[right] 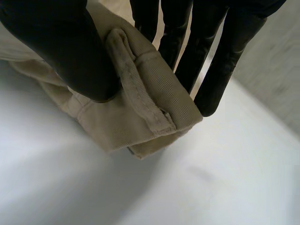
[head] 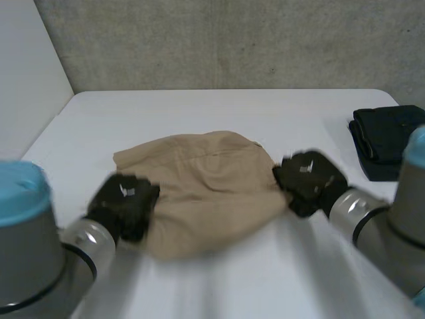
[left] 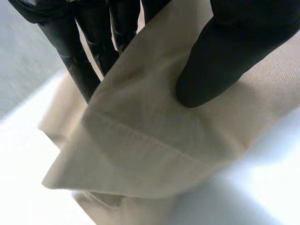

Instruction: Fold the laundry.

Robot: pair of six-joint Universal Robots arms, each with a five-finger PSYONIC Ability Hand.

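A tan garment (head: 206, 189) lies crumpled in the middle of the white table (head: 199, 106). My left hand (head: 124, 205) grips its near left edge; in the left wrist view the thumb (left: 225, 61) presses the hemmed cloth (left: 150, 140) against the fingers (left: 79, 61). My right hand (head: 309, 181) grips the garment's right end. In the right wrist view its thumb (right: 65, 51) pinches a thick seamed corner (right: 140, 98) against the fingers (right: 206, 56), lifted a little off the table.
A folded black garment (head: 386, 138) lies at the table's right edge, beyond my right arm. A grey wall stands behind the table and a white panel at the far left.
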